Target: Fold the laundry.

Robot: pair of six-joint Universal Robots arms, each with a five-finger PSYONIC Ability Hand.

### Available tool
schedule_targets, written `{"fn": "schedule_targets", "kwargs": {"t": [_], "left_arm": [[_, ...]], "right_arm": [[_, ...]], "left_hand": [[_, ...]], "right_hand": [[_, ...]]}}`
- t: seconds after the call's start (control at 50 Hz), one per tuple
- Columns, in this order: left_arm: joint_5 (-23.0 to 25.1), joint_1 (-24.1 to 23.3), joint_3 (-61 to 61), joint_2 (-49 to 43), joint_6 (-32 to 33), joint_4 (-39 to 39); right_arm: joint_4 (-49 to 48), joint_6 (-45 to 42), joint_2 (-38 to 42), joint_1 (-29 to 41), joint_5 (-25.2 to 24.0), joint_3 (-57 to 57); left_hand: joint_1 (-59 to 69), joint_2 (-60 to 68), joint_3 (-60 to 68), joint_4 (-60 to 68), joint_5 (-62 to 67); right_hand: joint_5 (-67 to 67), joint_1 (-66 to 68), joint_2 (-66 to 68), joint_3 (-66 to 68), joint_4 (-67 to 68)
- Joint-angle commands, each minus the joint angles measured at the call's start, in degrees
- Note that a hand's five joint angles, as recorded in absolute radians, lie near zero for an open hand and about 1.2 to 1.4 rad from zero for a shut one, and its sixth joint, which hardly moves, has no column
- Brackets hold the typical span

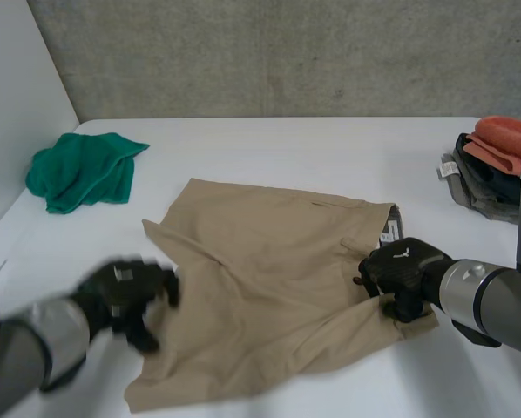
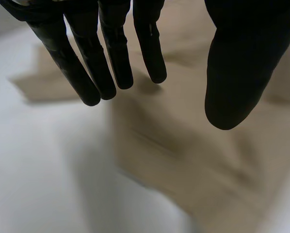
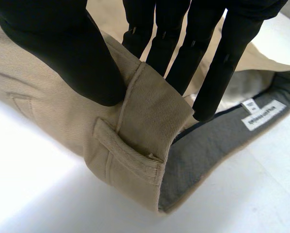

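Note:
Tan shorts (image 1: 269,270) lie spread on the white table (image 1: 269,148), waistband toward my right side. My right hand (image 1: 402,270) is shut on the waistband: in the right wrist view its thumb (image 3: 62,48) and fingers (image 3: 184,43) pinch the folded-over band (image 3: 145,121) beside a belt loop, with the grey lining and a white label (image 3: 264,114) showing. My left hand (image 1: 125,296) hovers at the shorts' left edge near a leg hem. In its wrist view the left hand (image 2: 106,58) is open above the tan cloth (image 2: 184,145), fingers straight, thumb apart, holding nothing.
A crumpled green cloth (image 1: 82,170) lies at the back left near the side wall. A pile of folded clothes, orange on top (image 1: 496,157), sits at the right edge. Bare table lies behind the shorts and along the front.

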Motion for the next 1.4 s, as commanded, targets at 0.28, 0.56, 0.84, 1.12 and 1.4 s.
{"fn": "schedule_targets", "kwargs": {"t": [0.28,0.56,0.84,1.12,1.4], "left_arm": [[-11.85,-9.97,-6.98,-4.70,1.48,11.63],[-10.64,-13.31,-7.07,-7.54,5.88,13.15],[-1.93,-14.02,-7.16,5.75,13.42,-14.37],[-9.74,-10.50,18.40,-11.03,23.37,1.25],[-10.09,-10.94,49.68,-40.09,25.12,22.89]], "right_arm": [[-3.19,8.42,-1.40,-0.39,5.14,0.44],[4.01,3.16,-3.95,-3.99,0.84,1.50],[29.96,-34.39,-6.06,-12.61,-4.00,6.69],[8.08,-13.22,0.00,-8.83,-2.78,-1.84],[-32.32,-5.81,10.35,-4.52,6.01,-2.72]], "left_hand": [[9.03,9.40,9.49,9.19,9.34],[44.03,44.39,44.48,44.18,44.34],[44.03,44.39,44.48,44.18,44.34],[44.03,44.39,44.48,44.18,44.34],[44.03,44.39,44.48,44.18,44.34]], "right_hand": [[11.81,16.70,12.66,11.75,11.35],[11.81,16.70,12.66,11.75,11.35],[11.81,16.70,12.66,11.75,11.35],[11.81,16.70,12.66,11.75,11.35],[11.81,16.70,12.66,11.75,11.35]]}}
